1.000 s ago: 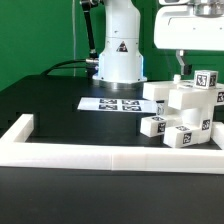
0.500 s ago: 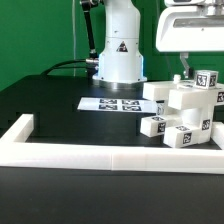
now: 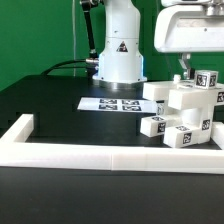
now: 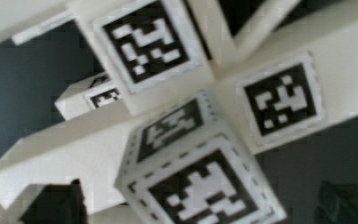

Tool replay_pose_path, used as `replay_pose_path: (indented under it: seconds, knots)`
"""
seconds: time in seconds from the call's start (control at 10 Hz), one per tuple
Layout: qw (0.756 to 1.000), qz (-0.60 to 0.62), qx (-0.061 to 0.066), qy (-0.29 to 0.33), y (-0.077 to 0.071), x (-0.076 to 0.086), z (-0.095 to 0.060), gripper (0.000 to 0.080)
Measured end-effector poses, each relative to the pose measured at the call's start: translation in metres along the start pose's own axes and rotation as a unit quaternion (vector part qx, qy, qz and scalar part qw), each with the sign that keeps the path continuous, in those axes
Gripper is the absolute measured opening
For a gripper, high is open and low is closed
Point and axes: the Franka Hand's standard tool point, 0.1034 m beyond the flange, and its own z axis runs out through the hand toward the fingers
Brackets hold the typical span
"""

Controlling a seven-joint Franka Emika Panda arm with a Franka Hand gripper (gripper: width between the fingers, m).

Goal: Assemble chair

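Found the chair (image 3: 186,105) on the black table (image 3: 50,100), at the exterior view's right, just inside the long white rail (image 3: 100,158) along the near edge. Saw it as a chunky, stepped stack of white plastic blocks, part built, with several faces carrying black-and-white square tags. Noted a small tagged cube (image 3: 153,125) on top of it, on the exterior view's right side. Saw the gripper (image 3: 183,70) hanging right over the stack, close beside the top block (image 3: 207,79). Found it spread wide in the wrist view, dark fingertips (image 4: 48,203) far apart on either side of a tagged block face (image 4: 202,185), with nothing clamped between them. Made out more tagged faces and slanted white edges beyond, blurred by closeness. Saw the marker board (image 3: 112,103) lying flat on the table between the chair and the white robot base (image 3: 118,55).
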Motion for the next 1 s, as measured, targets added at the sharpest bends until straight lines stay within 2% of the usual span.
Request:
replay_pose_path:
  seconds: [0.2,0.4,0.6,0.7,1.0]
  knots:
    - [0.999,-0.052,-0.005,-0.002,0.001,-0.0006,0.0001,0.0649]
    - [0.998,-0.054,-0.007,-0.003,0.0022,-0.001,0.0008,0.0637]
    - [0.999,-0.031,-0.007,-0.003,0.0024,-0.0012,0.0011,0.0284]
    - [0.999,-0.032,-0.007,-0.003,0.0027,-0.0012,0.0011,0.0284]
    - [0.997,0.077,-0.007,-0.003,0.0027,-0.0012,0.0012,0.0288]
